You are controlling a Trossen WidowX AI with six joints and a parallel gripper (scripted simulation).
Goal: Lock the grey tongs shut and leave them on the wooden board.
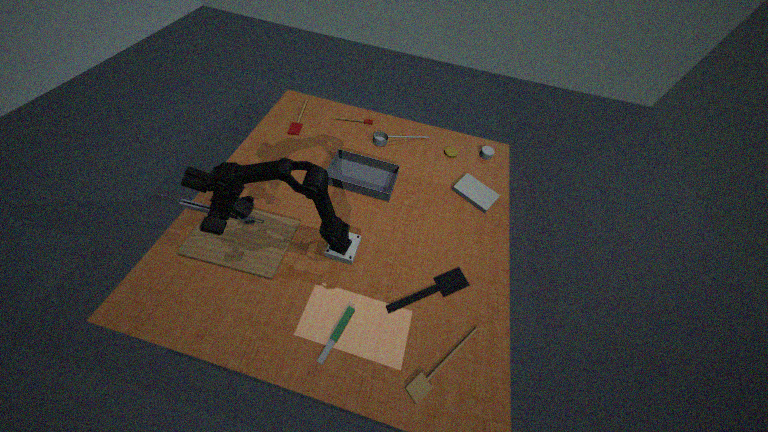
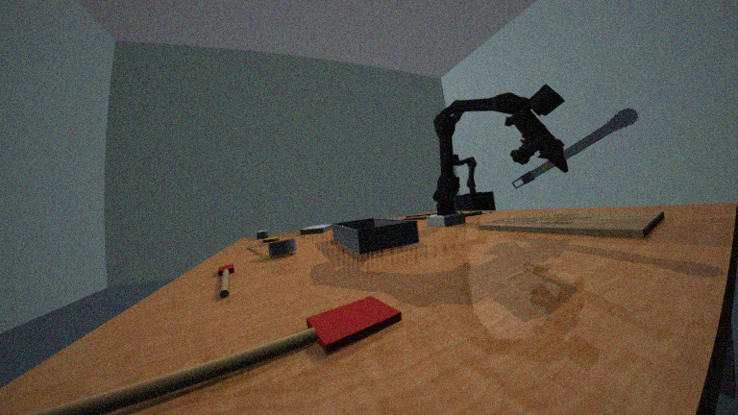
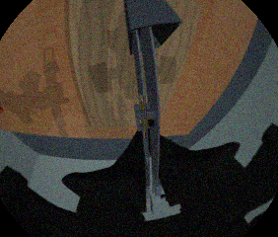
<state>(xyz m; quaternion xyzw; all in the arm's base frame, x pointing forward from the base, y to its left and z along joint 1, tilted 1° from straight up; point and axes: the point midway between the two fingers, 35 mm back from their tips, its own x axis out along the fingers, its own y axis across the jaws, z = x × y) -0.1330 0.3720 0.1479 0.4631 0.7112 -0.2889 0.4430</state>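
The grey tongs point(image 1: 195, 205) point(image 2: 599, 134) point(image 3: 153, 69) are held in the air above the wooden board point(image 1: 266, 257) point(image 2: 615, 231) point(image 3: 82, 59). Their arms lie close together. In the exterior view they slant, rounded tips at the upper right and hinge end with its small ring at the lower left. My gripper point(image 2: 562, 162) point(image 3: 143, 132) is shut on them, between hinge and tips, and points steeply down. The lock inside the hinge cannot be seen. The grey roasting tin point(image 1: 362, 190) point(image 2: 390, 236) stands apart, with nothing across it.
A white block point(image 1: 475, 192), a small pan point(image 1: 380, 138) and two red-headed tools point(image 1: 295, 128) point(image 1: 368, 121) lie farther back. A black spatula point(image 1: 451, 281), a pale sheet point(image 1: 390, 342) with a green-handled knife point(image 1: 342, 324) and a wooden turner point(image 1: 419, 386) lie on the near side.
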